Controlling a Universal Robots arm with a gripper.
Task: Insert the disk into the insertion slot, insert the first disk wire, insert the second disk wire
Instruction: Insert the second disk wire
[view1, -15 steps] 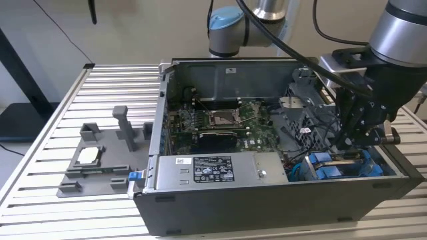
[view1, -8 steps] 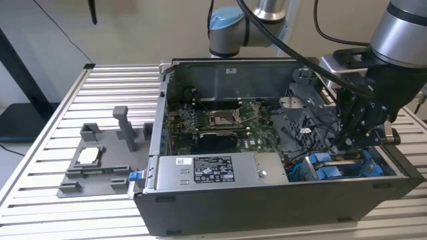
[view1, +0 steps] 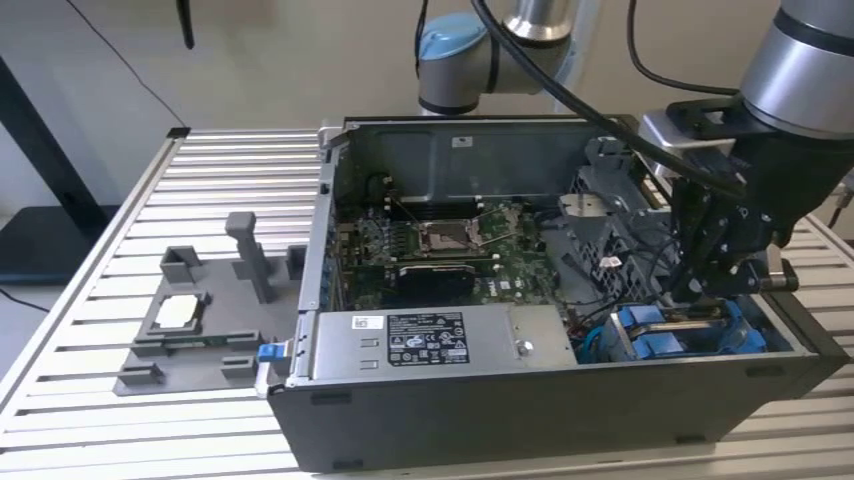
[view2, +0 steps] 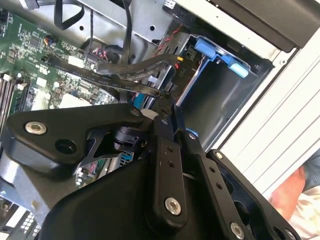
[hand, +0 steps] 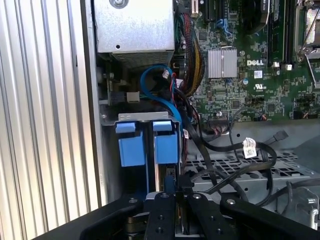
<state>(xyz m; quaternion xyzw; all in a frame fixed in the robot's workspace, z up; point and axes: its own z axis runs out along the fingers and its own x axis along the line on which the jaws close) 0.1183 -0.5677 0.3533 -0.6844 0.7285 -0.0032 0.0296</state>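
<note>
Your gripper (hand: 172, 197) sits nearest, fingers pressed together on the end of a black disk (hand: 171, 182) wire. Just beyond the fingertips you see the insertion slot (hand: 147, 142) with its blue tabs; past it, black cables (hand: 235, 172), then the green motherboard (hand: 250, 75).

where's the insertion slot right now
The insertion slot, with blue tabs, sits in the open computer case's front corner at the exterior view's right, beside the power supply, under the tool.
</note>
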